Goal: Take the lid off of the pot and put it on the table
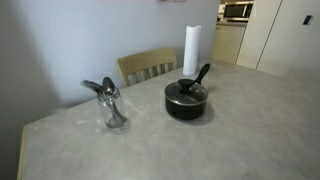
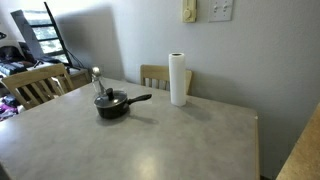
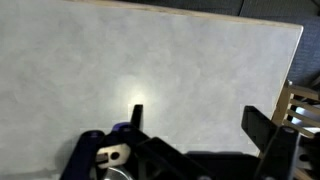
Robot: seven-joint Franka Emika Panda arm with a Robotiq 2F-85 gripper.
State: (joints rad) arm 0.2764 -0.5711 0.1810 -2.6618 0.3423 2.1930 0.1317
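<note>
A black pot [image 1: 187,104] with a long black handle stands on the grey table [image 1: 250,135]. Its glass lid [image 1: 186,92] with a dark knob sits on the pot. Both show in both exterior views, the pot [image 2: 111,106] and lid [image 2: 110,98] near the table's middle here. My gripper [image 3: 200,125] shows only in the wrist view. It is open and empty, with its two dark fingers over bare table [image 3: 150,60]. The pot and lid are mostly out of the wrist view. The arm is not in either exterior view.
A glass holding metal spoons [image 1: 115,112] stands beside the pot, also behind it in an exterior view [image 2: 98,80]. A white paper towel roll [image 1: 191,50] [image 2: 178,80] stands near the far edge. Wooden chairs [image 1: 148,66] [image 2: 35,85] sit at the table edges.
</note>
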